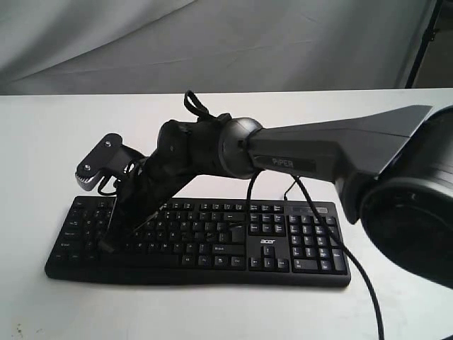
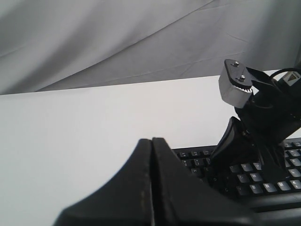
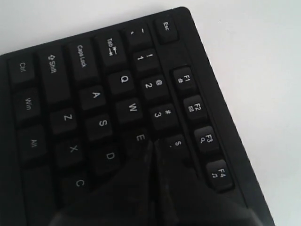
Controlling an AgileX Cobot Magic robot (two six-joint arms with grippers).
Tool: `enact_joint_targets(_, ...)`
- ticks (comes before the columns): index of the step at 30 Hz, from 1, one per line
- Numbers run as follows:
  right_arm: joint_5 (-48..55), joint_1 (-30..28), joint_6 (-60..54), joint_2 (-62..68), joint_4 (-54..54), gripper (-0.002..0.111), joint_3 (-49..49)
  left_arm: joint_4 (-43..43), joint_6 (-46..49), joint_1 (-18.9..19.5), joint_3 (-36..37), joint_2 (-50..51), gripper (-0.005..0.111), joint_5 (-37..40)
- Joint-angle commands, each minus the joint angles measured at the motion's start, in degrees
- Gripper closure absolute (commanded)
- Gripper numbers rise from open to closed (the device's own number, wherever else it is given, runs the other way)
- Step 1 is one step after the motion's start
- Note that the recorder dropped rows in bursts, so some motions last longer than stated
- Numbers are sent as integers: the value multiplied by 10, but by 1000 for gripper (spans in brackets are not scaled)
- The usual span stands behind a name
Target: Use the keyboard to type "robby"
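Observation:
The black keyboard (image 1: pixel 269 245) with white legends and an "acer" logo lies on the white table near its front edge. My right arm reaches across from the right, and the right gripper (image 1: pixel 108 245) points down at the keyboard's left part. In the right wrist view the right gripper (image 3: pixel 154 141) is shut and empty, its tips low over the keyboard (image 3: pixel 96 94) between the E key and the 4 key, covering the keys behind them. The left gripper (image 2: pixel 152 140) is shut and empty, off the left end of the keyboard (image 2: pixel 263 186). It does not show in the exterior view.
A black arm cable (image 1: pixel 354 265) hangs from the right arm over the number pad and past the keyboard's front edge. A grey cloth backdrop (image 1: pixel 212 42) stands behind the white table (image 1: pixel 56 127). The right arm's silver wrist bracket (image 2: pixel 233 84) rises above the keyboard.

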Motion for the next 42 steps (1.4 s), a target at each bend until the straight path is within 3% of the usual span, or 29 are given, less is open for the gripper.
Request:
enact_joint_targets(1,-5,1,4,-2,-1,108,-2,3,-2,-4,2,-2,107,-3)
enact_joint_targets(24,13,1,6,-9,-5,108,-5,3,-2,-4,2,-2,107,-3)
enact_joint_targets(34,48,-7,65,-48,-85,108,-4,3,-2,-4,2,-2,107,-3)
enact_joint_targets(42,-17,-23,56,-79,-76,108,78,3,-2,-4,2,-2,107,-3)
